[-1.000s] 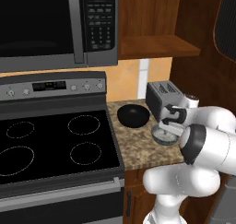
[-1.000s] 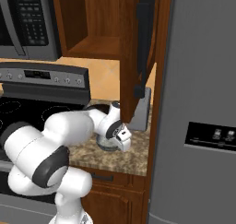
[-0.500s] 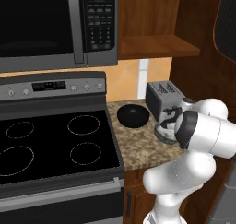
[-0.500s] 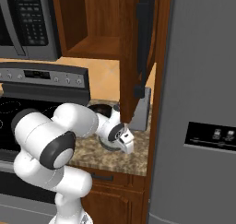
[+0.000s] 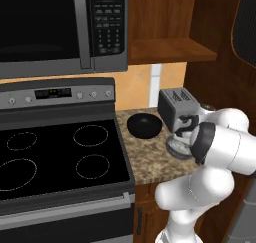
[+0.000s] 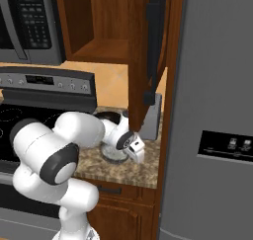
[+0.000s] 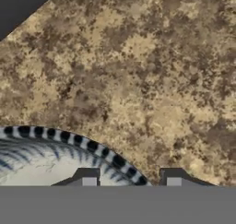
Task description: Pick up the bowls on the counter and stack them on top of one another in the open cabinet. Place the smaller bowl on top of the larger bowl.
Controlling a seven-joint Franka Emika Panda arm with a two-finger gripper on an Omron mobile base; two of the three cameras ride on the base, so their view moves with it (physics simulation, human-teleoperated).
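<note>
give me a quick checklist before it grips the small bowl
1. Small bowl on the counter, upright: ok.
2. Gripper over the bowl's rim, one fingertip inside it and one outside: ok, as the hand view shows it.
3. Gripper open enough to take the rim: ok, tips stand apart.
4. Fingers low enough to bite the rim: cannot tell.
5. Black bowl already in the cabinet: no, it sits on the counter, so the small one would go into it there first.
6. Toaster clear of the arm: cannot tell, it stands close behind the wrist.
</note>
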